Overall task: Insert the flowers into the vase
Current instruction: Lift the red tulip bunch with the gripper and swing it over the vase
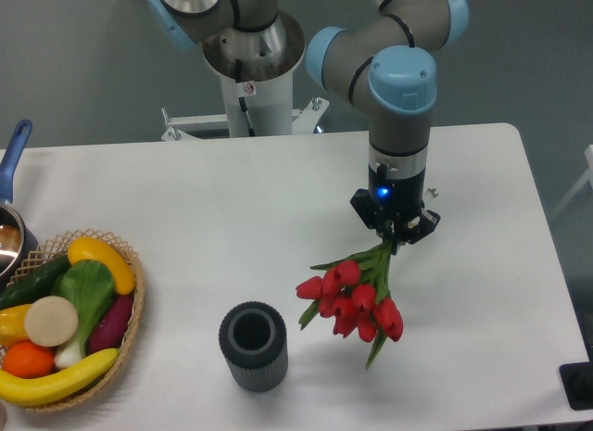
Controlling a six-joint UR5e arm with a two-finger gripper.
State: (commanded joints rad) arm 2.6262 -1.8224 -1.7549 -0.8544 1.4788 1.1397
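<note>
White table, basket (produce-filled) leftward

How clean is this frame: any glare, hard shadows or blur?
Fixed camera view: lighting soft and even, only faint shadows under the vase and flowers; no glare on the table; gripper slightly soft, its blue light glowing.

A white table with rounded corners filled most of the frame. Behind it, across the top, ran a plain grey-blue wall. Grey floor showed at the right edge. The light was even and soft, shadows faint on the tabletop.
</note>
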